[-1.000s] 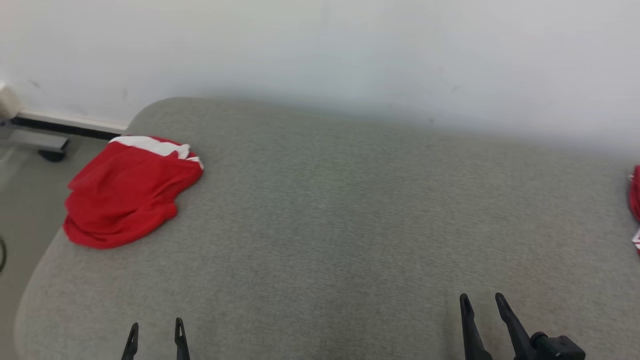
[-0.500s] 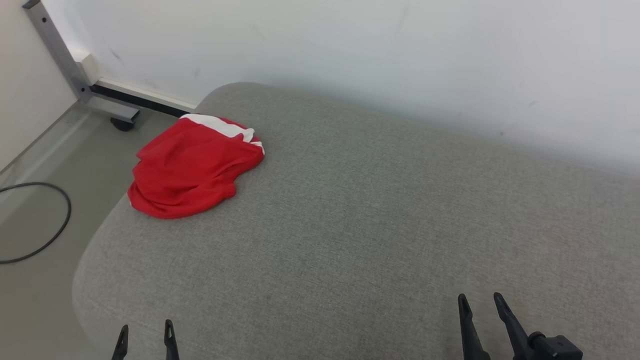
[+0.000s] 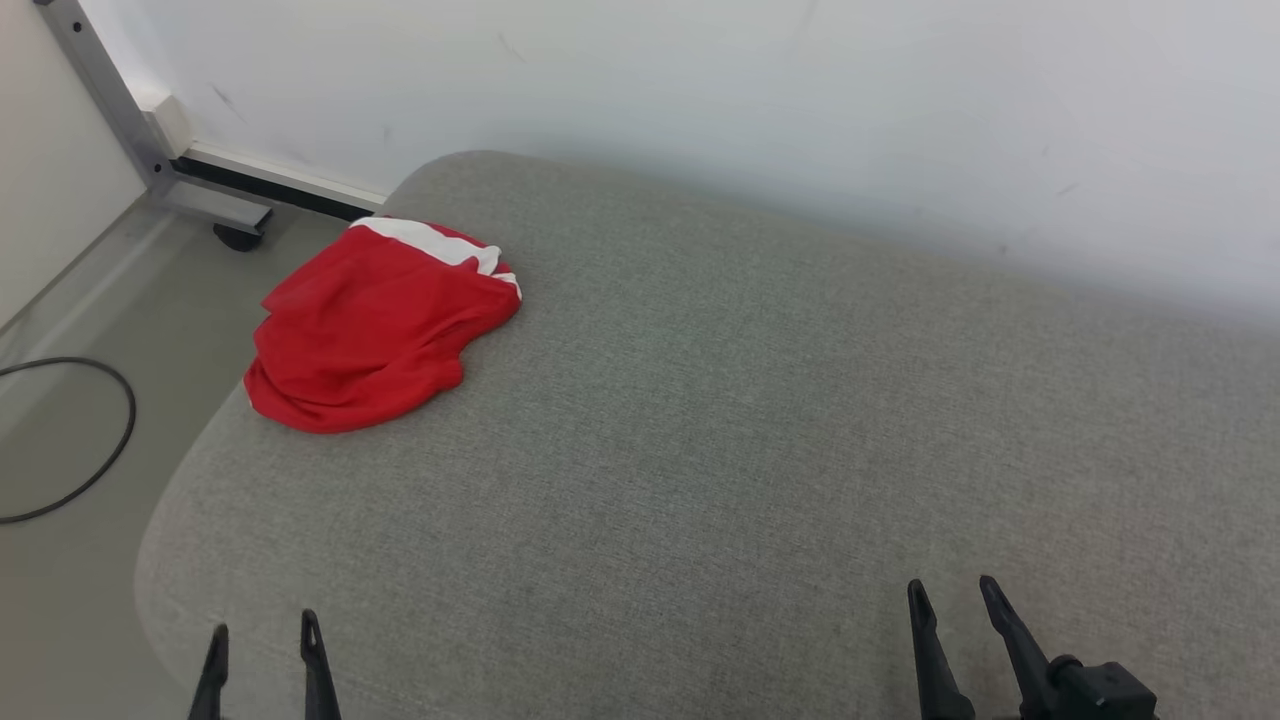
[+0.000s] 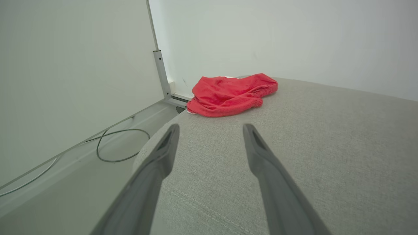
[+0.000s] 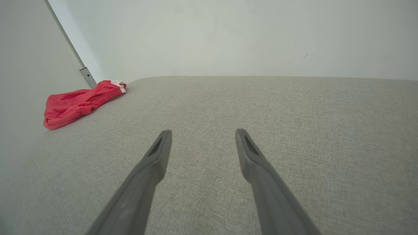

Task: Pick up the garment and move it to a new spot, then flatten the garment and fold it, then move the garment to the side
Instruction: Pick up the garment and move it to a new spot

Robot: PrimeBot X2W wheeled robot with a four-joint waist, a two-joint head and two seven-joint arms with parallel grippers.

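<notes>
Left gripper (image 3: 262, 645): two dark fingers spread, empty, over near left edge of grey woven upholstered surface (image 3: 720, 430). Right gripper (image 3: 952, 605): fingers spread, empty, near right. Crumpled red garment with white band (image 3: 370, 335): far left corner of the surface, ahead of Left gripper, well apart from both.

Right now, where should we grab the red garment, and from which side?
Probably the near bunched edge of the red garment, reached from the robot's side by the left gripper, which is open and nearest. That edge forms a raised ridge on the grey cushion; the white-trimmed end is farther off.
</notes>
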